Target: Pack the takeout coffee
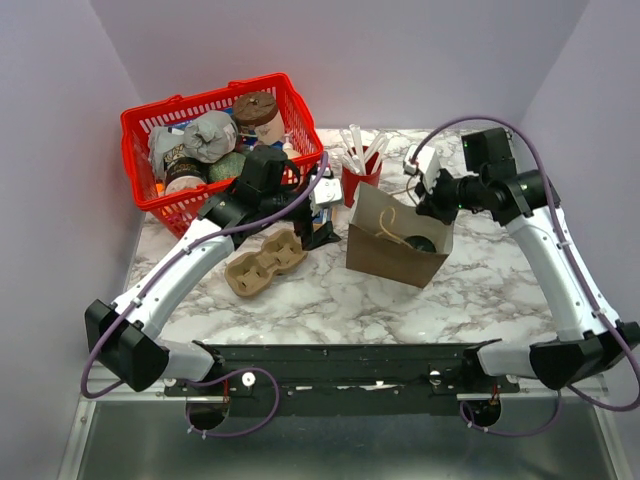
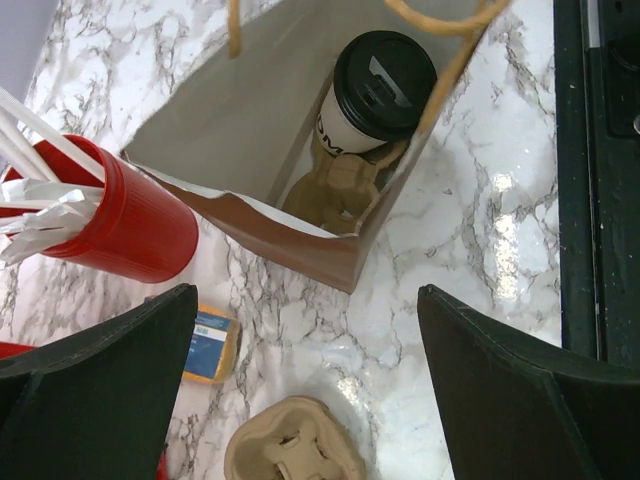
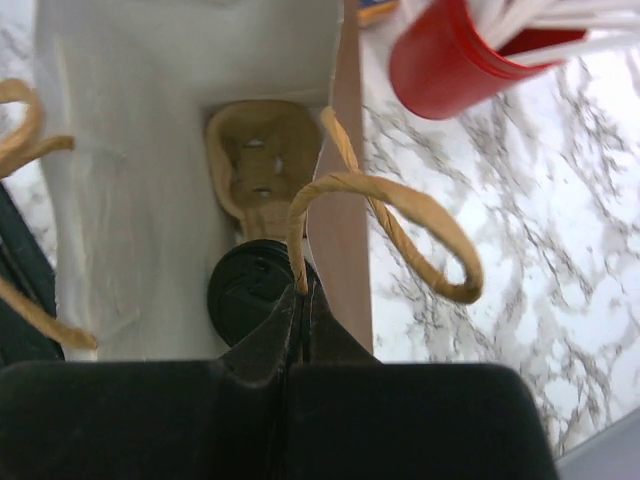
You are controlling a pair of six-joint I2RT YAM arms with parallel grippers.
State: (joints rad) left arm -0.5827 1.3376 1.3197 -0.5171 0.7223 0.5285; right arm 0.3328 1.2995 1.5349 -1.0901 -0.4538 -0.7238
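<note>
Inside the brown paper bag (image 1: pixel 395 255), the cream-white paper cup with black lid (image 2: pixel 375 95) sits in a pulp carrier (image 2: pixel 340 185); the right gripper (image 3: pixel 303 300) is clamped on the bag's handle at 2 o'clock, while the left gripper (image 2: pixel 308 295) gapes empty at 10 o'clock.

The takeout coffee (image 2: pixel 385 85) shows only its lid and upper wall. Its lower body is masked by the cup carrier (image 2: pixel 340 185) and the paper bag (image 2: pixel 230 110) wall, and its print is partly cut off. In the right wrist view, the right claw (image 3: pixel 300 305) covers part of the lid, and the handle (image 3: pixel 345 180) end vanishes between the closed fingers. The red cup (image 2: pixel 120 215) is clipped by the frame edge. The basket (image 1: pixel 180 207) contents are too small to identify.
</note>
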